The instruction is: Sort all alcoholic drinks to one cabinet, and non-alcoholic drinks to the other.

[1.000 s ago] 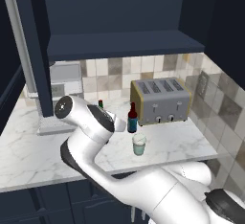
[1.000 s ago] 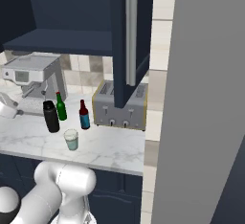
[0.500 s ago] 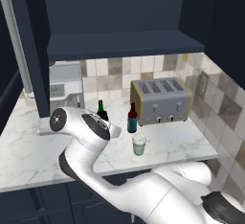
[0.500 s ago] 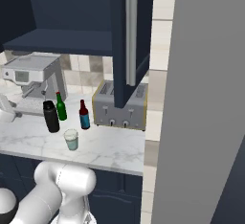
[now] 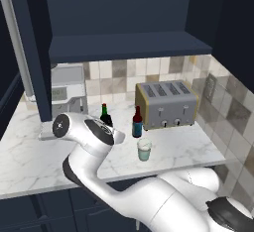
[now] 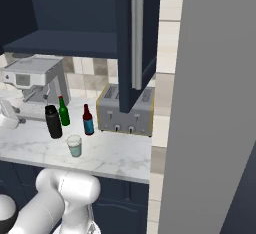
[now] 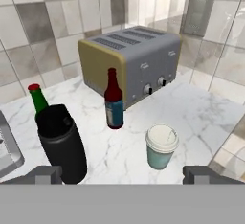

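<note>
- The gripper (image 7: 122,174) stands wide open, holding nothing.
- The matte black flask (image 7: 62,144), green glass bottle (image 7: 38,101), red-brown bottle (image 7: 114,100) and teal lidded cup (image 7: 161,147) stand on the white marble counter (image 7: 201,113).

A counter (image 6: 115,153) is running beneath two wall cabinets (image 5: 129,45). On it, a flask (image 7: 62,144) is standing just in front of a bottle (image 7: 37,101), hiding its lower part. A second bottle (image 7: 114,101) is standing to their right, in front of a toaster (image 7: 131,62) sitting against the tiled wall. A lidded cup (image 7: 161,146) is sitting nearest the counter's front edge. A coffee machine (image 6: 37,80) is sitting behind and left of the drinks.
</note>
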Tool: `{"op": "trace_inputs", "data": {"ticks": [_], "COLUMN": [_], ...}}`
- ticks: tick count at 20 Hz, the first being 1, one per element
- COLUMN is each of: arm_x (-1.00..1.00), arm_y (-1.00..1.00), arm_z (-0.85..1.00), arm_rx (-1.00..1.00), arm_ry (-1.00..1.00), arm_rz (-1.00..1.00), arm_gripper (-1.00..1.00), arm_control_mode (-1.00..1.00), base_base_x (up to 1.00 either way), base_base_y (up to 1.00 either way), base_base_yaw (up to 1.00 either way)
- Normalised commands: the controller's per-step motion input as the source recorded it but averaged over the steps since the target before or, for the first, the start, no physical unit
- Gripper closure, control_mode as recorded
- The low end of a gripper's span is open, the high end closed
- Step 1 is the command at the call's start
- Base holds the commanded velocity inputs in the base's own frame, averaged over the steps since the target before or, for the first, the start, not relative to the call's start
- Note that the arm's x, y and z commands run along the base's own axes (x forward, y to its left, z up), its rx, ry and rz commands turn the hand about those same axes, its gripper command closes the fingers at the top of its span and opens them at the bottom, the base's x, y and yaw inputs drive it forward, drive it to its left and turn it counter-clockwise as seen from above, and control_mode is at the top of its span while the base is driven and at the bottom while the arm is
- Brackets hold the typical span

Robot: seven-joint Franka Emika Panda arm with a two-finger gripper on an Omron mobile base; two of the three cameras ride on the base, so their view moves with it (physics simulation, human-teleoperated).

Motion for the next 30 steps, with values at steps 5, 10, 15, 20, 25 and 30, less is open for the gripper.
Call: {"op": "trace_inputs", "data": {"ticks": [5,10,15,20,25,30], "arm_x": [0.05,0.09,0.22,0.23,0.20,0.13], "arm_y": [0.00,0.00,0.00,0.00,0.00,0.00], "arm_z": [-0.20,-0.08,-0.09,-0.11,-0.11,-0.10], "arm_rx": [0.00,0.00,0.00,0.00,-0.02,-0.03], "arm_ry": [0.00,-0.01,0.00,0.00,0.00,0.00], "arm_rz": [0.00,0.00,0.00,-0.04,-0.07,-0.10], "arm_gripper": [-1.00,-1.00,-1.00,-1.00,-1.00,-1.00], "arm_control_mode": [-1.00,-1.00,-1.00,-1.00,-1.00,-1.00], "base_base_x": [0.00,0.00,0.00,0.00,0.00,0.00], "base_base_y": [0.00,0.00,0.00,0.00,0.00,0.00], "base_base_yaw": [0.00,0.00,0.00,0.00,0.00,0.00]}}
